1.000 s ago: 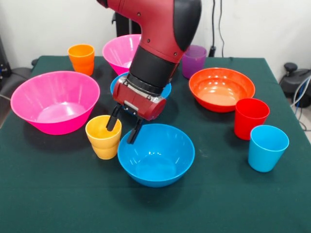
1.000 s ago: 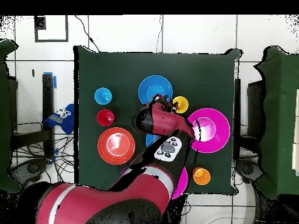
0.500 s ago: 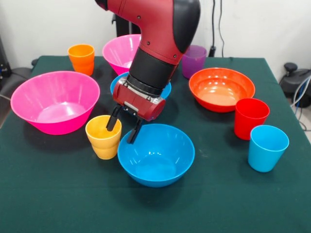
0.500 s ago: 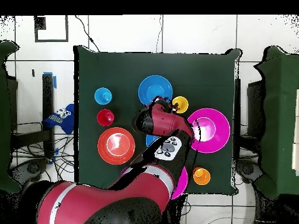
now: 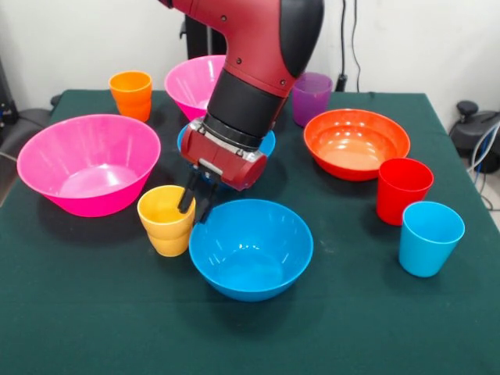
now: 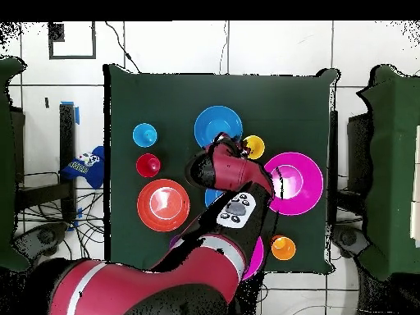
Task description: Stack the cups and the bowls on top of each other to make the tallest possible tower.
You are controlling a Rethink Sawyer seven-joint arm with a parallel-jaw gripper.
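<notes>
The worktop (image 5: 78,312) wears a matt, dark green cloth. The near blue bowl (image 5: 251,248), at its six o'clock, is glossy plastic with bright glints inside; both pink bowls (image 5: 88,162) and the orange-red bowl (image 5: 356,143) shine likewise. The yellow cup (image 5: 166,220) and light blue cup (image 5: 430,238) are smooth plastic. The arm (image 5: 258,70) has a smooth red and black shell.

Bright, even light – soft shadows, glossy glare on bowls (image 5: 250,248).
</notes>
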